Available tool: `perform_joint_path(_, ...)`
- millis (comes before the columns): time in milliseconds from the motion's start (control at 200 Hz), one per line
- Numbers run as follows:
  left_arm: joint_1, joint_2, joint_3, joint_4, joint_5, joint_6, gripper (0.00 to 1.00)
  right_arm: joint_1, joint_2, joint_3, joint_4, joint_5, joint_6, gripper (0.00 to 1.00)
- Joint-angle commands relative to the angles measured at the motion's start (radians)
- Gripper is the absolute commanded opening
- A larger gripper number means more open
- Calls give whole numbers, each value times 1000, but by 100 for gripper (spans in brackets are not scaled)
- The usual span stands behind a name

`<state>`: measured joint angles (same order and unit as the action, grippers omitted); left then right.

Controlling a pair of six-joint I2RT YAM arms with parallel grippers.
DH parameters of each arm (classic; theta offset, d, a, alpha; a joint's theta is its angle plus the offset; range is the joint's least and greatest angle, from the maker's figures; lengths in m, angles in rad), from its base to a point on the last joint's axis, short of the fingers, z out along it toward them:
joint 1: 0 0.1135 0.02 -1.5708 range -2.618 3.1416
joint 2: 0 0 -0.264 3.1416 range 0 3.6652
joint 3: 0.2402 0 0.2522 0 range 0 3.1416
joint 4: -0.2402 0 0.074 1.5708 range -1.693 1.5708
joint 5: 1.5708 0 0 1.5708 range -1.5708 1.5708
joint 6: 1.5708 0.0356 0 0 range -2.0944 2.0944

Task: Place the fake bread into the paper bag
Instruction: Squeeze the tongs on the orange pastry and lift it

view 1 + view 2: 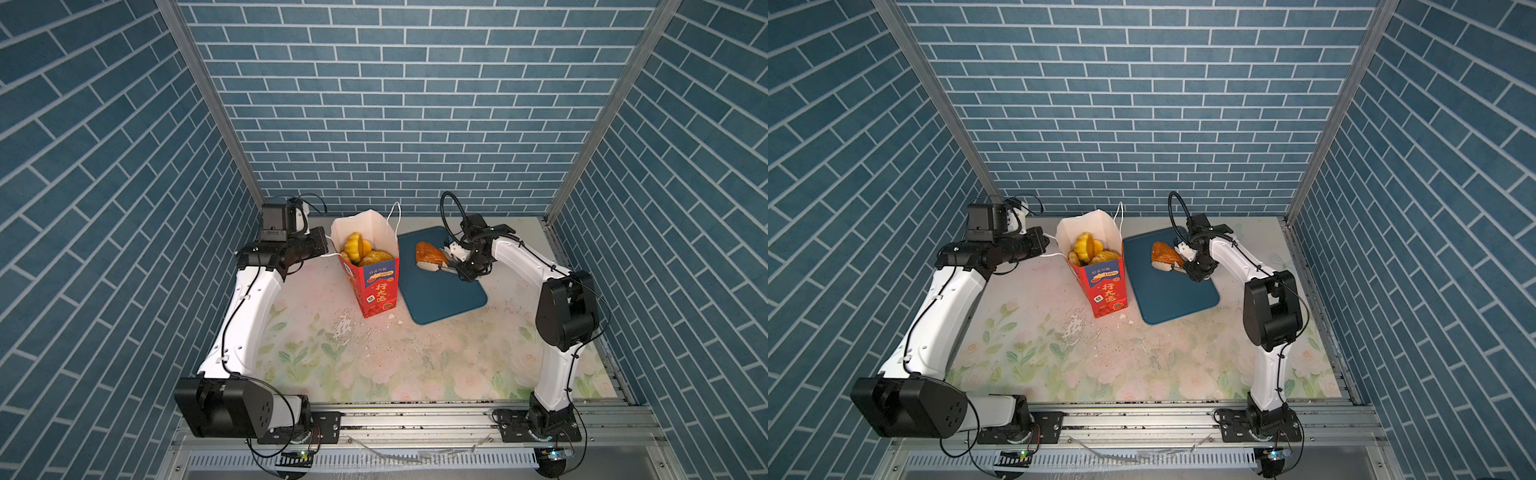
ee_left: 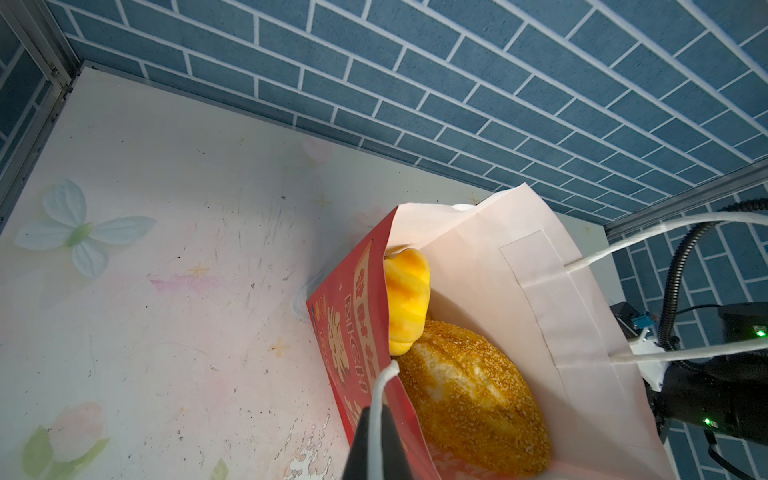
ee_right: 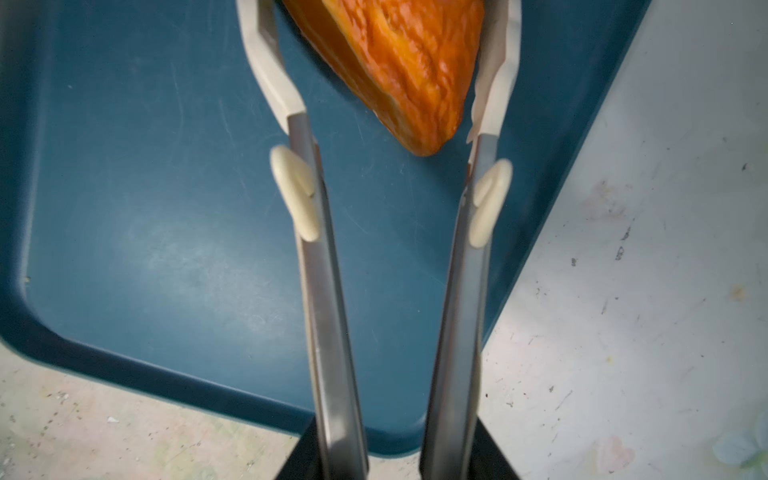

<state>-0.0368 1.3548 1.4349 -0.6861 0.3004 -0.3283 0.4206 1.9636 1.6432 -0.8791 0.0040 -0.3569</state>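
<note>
On the bag [image 1: 376,291], red front, table [image 1: 415,365] 11 o'clock in both top views: yellow Chinese characters ran down the middle. A blue band above them read "100%", and the smaller characters there were too small to read. The left wrist view showed another red face with Latin letters that looked like "RICH"; the rest was unclear.

The bag stood upright with its mouth open and white inside. Bread in it: a ridged yellow bun [image 2: 407,299] lay against the wall, and a sesame-speckled loaf [image 2: 469,395] touched it. More golden pieces showed in the top views, count unclear.

The left gripper [image 2: 376,432] sat at the bag's 9 o'clock, jaws closed tight on the near white cord [image 2: 384,374], which stretched from the rim. The far handle [image 1: 395,216] stood free.

The tray [image 1: 444,299] lay at table 1 o'clock, just beside the bag. One reddish-brown pastry [image 1: 430,252] was at the tray's 11 o'clock end.

The right gripper [image 3: 399,461] was at the pastry's 4 o'clock, clamped on metal tongs [image 3: 320,291], arms squeezed partway. The pale tong tips stood either side of the pastry, one touching it and the other showing a sliver of gap. I couldn't tell if the pastry was lifted off the tray.
</note>
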Motion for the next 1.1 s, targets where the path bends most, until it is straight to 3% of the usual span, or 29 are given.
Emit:
perform_joint_path(0,2,4,25,-13,-7,13,0,18,-7,-18,43,26,-44,38)
perform_joint_path(255,2,2,11,-10,-1,14,0,33,-106,-87,112,56,9,27)
perform_joint_path(675,1,-30,-6,12,7,3,0,33,-399,-207,222,-11,152,20)
perform_joint_path(850,2,-35,-22,25,21,-4,0,33,-496,-151,160,37,177,19)
perform_joint_path(1095,0,-49,-59,71,35,-22,0,93,-584,79,55,45,157,20)
